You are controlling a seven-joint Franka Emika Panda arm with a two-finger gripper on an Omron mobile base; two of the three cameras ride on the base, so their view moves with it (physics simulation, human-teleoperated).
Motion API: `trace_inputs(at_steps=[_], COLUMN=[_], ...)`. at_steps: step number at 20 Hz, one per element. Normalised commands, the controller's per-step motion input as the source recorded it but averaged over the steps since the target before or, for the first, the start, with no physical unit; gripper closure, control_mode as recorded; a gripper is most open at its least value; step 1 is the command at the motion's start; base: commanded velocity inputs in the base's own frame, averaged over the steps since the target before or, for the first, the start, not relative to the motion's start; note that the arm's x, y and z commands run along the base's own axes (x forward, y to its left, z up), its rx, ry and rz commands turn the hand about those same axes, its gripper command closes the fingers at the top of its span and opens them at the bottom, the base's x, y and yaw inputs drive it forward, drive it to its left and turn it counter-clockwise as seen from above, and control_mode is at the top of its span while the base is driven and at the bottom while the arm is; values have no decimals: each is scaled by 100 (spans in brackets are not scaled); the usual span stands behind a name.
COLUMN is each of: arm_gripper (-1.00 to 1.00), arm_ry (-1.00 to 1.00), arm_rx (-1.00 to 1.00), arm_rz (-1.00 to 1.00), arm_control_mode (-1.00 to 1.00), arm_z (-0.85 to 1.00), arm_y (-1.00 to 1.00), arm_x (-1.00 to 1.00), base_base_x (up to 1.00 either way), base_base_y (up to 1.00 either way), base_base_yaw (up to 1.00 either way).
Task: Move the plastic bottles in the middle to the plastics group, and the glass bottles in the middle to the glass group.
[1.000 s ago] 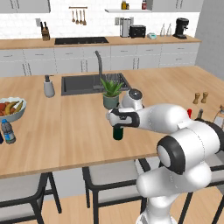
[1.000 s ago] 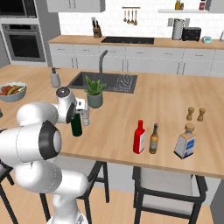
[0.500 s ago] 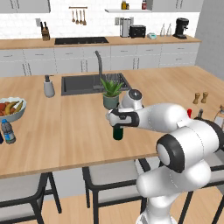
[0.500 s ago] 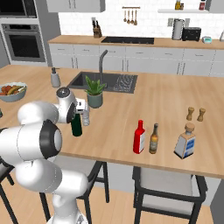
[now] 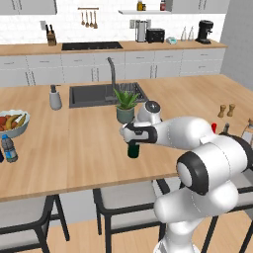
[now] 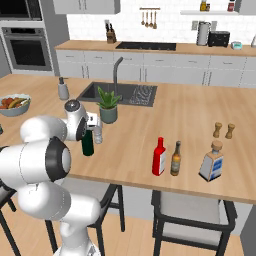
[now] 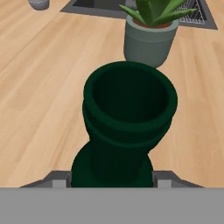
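1. Wooden island counter [image 5: 74, 148] runs across a white kitchen, with a sink [image 5: 101, 95] set into it and a potted plant [image 5: 125, 105] at the sink's near edge.
2. Left base view shows the gripper [image 5: 132, 139] at the neck of the green bottle [image 5: 133, 149], which stands upright just in front of the plant.
3. Hand view looks straight down into the green bottle's open mouth [image 7: 129, 94]; both fingers sit tight against its neck, clamped on it.
4. Right base view adds a small clear bottle [image 6: 98, 134] touching or just beside the green one.
5. That view also shows the red bottle [image 6: 159, 157] just beside the brown bottle [image 6: 175, 159], with the flat grey bottle [image 6: 212, 162] near and two shakers [image 6: 223, 130] behind.
6. Far left in the left base view, a blue-label bottle [image 5: 8, 148] stands before a fruit bowl [image 5: 12, 123].
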Motion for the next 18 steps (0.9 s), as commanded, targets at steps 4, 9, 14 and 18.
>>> trace_inputs(at_steps=[4, 9, 14, 18], arm_gripper=[100, 100, 100, 100], arm_ry=[2, 8, 7, 1], arm_rx=[-1, -3, 0, 1], arm_rz=[-6, -13, -8, -5], arm_control_mode=[-100, -100, -100, -100], arm_z=[11, 23, 13, 0], arm_y=[-2, -28, -75, -87], arm_x=[-17, -2, 0, 0], base_base_x=[0, 0, 0, 0], base_base_y=[0, 0, 0, 0], base_base_yaw=[0, 0, 0, 0])
